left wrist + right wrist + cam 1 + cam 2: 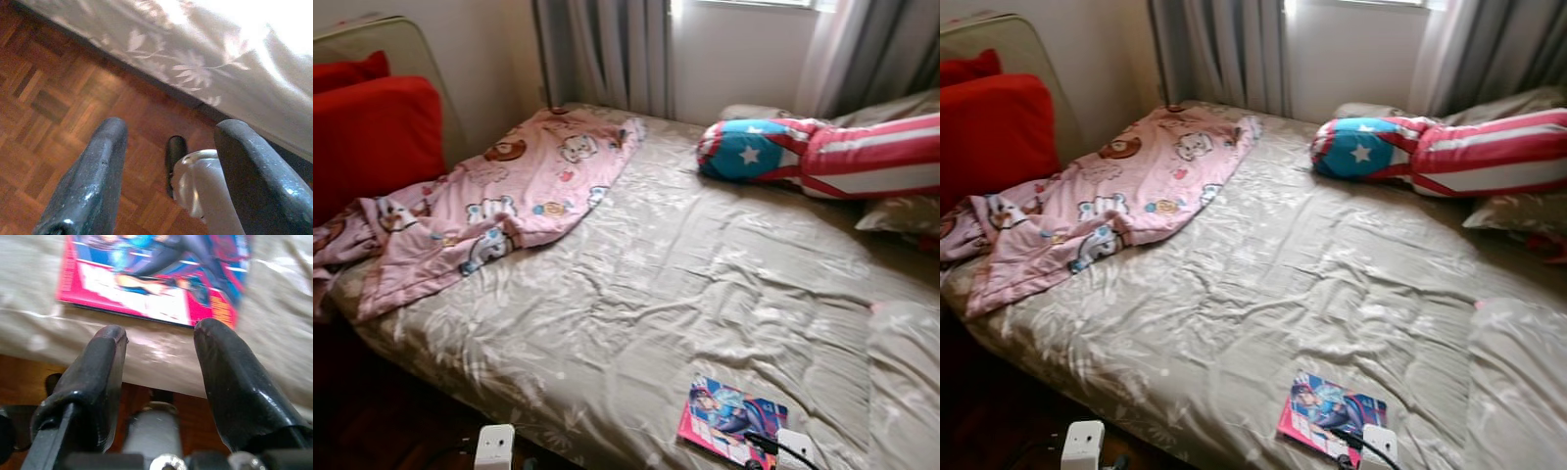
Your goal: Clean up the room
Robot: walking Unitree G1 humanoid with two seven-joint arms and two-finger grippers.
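I stand at the foot of a bed (685, 284) covered in a beige floral quilt. A bright comic book (732, 419) with a pink border lies flat at the near edge of the bed, at about five o'clock in my head view. My right claw (159, 340) hangs just short of that book, over the drop of the quilt edge, its two black fingers (100, 377) spread apart and holding nothing; the book's near edge sits just beyond the fingertips. My left claw (168, 166) is at about the same height, over the wooden parquet floor (58, 98) beside the bed's side, fingers also wide apart and empty.

At ten o'clock a pink cartoon-print blanket (499, 201) lies crumpled across the bed's far left corner, trailing toward a red cushion (372, 137). At two o'clock a red-and-white striped pillow with a blue star patch (803, 152) rests near the headboard end, beneath grey curtains (607, 54).
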